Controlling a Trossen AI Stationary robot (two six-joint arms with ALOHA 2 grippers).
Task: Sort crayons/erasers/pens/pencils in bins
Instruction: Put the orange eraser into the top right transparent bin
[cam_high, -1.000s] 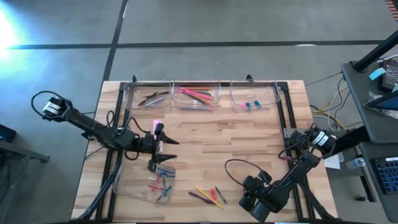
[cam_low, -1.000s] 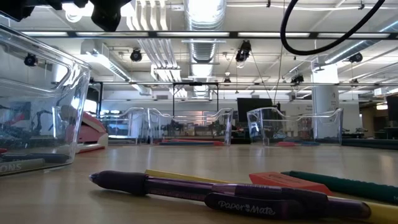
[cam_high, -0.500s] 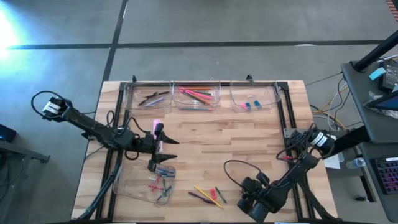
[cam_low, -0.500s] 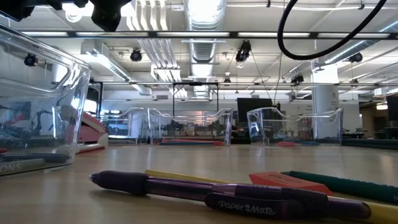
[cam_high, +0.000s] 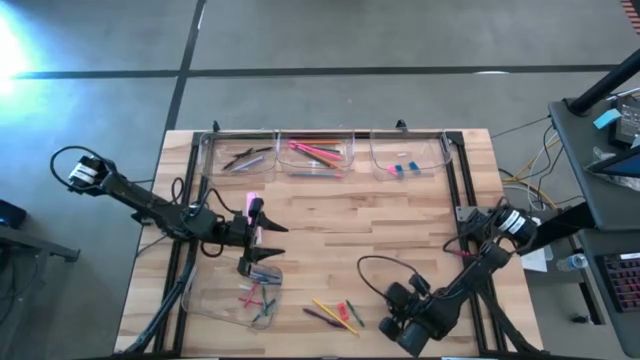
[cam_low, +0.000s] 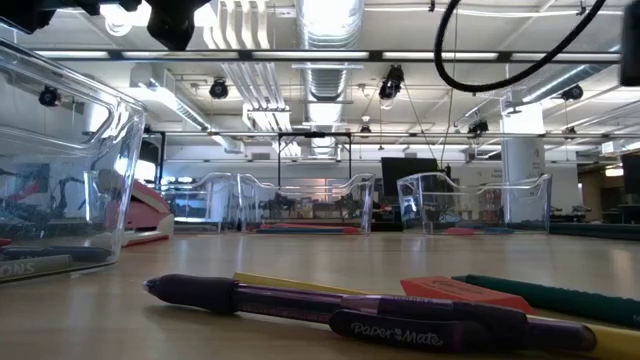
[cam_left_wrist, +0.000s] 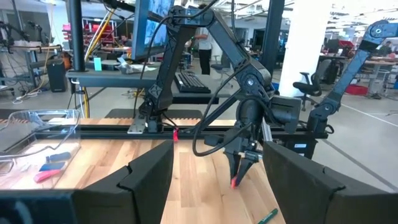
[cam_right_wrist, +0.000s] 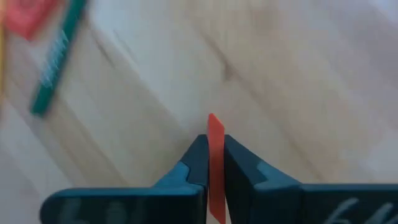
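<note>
My right gripper (cam_right_wrist: 214, 140) is near the table's front right, shut on a thin red stick (cam_right_wrist: 215, 134). In the left wrist view it (cam_left_wrist: 241, 163) points steeply down, and the stick's red tip (cam_left_wrist: 234, 183) shows below the fingers. A purple pen (cam_low: 300, 300), a yellow pencil (cam_high: 330, 308), a green pencil (cam_right_wrist: 56, 62) and a red piece (cam_low: 455, 290) lie flat on the wood beside it. My left gripper (cam_left_wrist: 217, 149) stands open and empty above the near-left bin (cam_high: 235, 295), which holds crayons. My right gripper pinches the red stick (cam_right_wrist: 215, 155) between its two fingers. The stick runs along the fingers and its end (cam_right_wrist: 213, 119) sticks out past their tips. The fingers come slanting down from above. Whether the stick's lower tip touches the wood I cannot tell.
Three clear bins stand along the far edge: the left one (cam_high: 240, 155) holds dark pens, the middle one (cam_high: 318, 155) pink and orange pencils, the right one (cam_high: 408, 158) small erasers. Black rails (cam_high: 462, 200) run along both sides. Bare wood lies in the middle.
</note>
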